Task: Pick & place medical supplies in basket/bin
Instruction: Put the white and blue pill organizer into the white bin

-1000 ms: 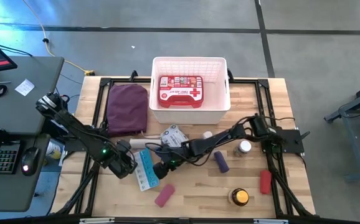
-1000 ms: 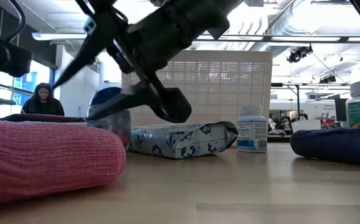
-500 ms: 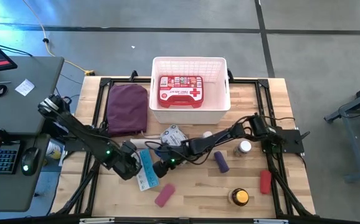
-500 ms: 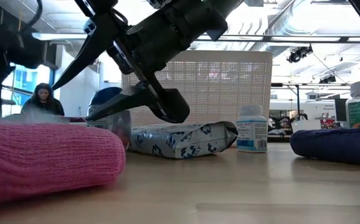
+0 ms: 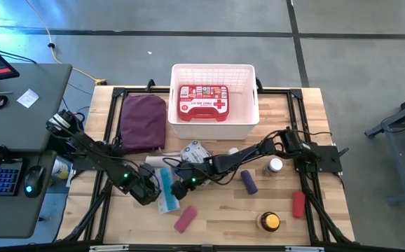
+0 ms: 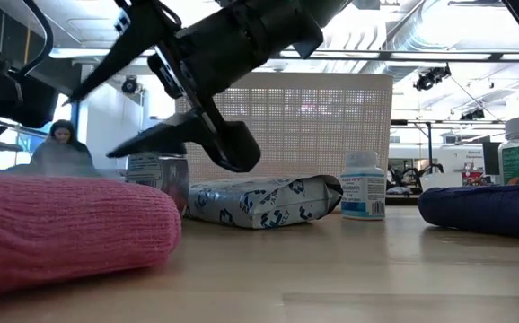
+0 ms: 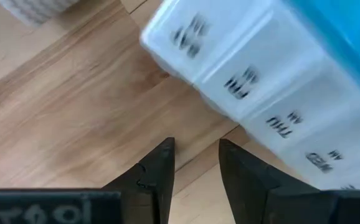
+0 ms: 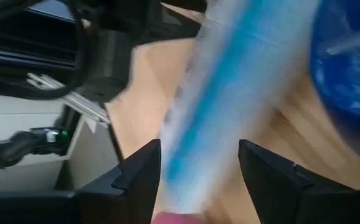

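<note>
The white basket at the table's far edge holds the red first-aid case. The blue-white box lies flat on the table near the middle. My left gripper is low at the box's left side. Its fingers are open by a narrow gap over bare wood, just short of the box. My right gripper is at the box's right side and about half open, with the blurred box running below its fingers. The wipes packet lies just beyond it. My right gripper has its open fingers above the blue-white box, but the blur keeps me from telling whether they touch it. My left gripper touches nothing.
A maroon pouch lies left of the basket. A pink roll lies near the front edge, with an amber jar and a red roll to its right. A purple roll and a small bottle sit right of centre.
My left gripper has moved toward the table's right and slightly nearer, closing in on the blue-white box. My right gripper has risen a little above the table in the low view.
</note>
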### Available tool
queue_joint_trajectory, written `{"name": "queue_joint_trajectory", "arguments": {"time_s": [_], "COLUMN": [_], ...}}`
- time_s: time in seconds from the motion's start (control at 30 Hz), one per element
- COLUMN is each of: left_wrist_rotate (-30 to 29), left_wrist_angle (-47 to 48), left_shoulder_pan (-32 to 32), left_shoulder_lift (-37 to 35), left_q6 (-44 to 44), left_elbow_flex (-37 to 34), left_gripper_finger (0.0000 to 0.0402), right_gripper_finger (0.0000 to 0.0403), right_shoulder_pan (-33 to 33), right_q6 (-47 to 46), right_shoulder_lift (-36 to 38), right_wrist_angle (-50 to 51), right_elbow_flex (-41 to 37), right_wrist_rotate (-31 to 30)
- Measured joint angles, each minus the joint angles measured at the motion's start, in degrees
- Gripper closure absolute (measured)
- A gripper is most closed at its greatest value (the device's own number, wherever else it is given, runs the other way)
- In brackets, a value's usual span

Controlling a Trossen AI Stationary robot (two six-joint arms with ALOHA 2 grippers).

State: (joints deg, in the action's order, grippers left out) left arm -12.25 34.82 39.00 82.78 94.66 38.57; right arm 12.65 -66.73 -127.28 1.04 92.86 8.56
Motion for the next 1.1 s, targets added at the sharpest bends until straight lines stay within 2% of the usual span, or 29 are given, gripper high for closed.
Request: {"name": "queue_joint_trajectory", "arguments": {"time_s": [0.2,0.47,0.7,0.8,0.87,1.1], "left_wrist_rotate": [-0.8,2.2,-8.4,-10.4,-10.1,-3.2], "left_wrist_angle": [-0.8,-0.3,5.6,4.8,4.6,2.2], "left_shoulder_pan": [0.0,0.4,1.5,1.5,1.5,1.5], "left_shoulder_lift": [0.0,-2.9,-5.9,-5.4,-3.8,1.7], "left_q6": [0.3,3.1,3.5,3.0,2.9,3.2], "left_elbow_flex": [0.0,0.8,5.6,5.5,4.6,2.5], "left_gripper_finger": [0.0241,0.0241,0.0241,0.0241,0.0241,0.0241], "right_gripper_finger": [0.0171,0.0143,0.0141,0.0141,0.0141,0.0141], "right_shoulder_pan": [0.7,1.7,3.0,2.7,2.6,2.3], "right_q6": [-2.2,-2.4,-2.3,-2.3,-2.3,-3.9], "right_shoulder_lift": [-0.4,-1.0,-1.0,-1.0,-1.0,-1.0], "right_wrist_angle": [-1.3,4.6,5.5,5.6,5.7,6.5], "right_elbow_flex": [0.1,0.1,0.1,0.1,0.1,0.1], "right_wrist_rotate": [0.0,1.4,-3.2,-4.8,-6.1,-8.2]}}
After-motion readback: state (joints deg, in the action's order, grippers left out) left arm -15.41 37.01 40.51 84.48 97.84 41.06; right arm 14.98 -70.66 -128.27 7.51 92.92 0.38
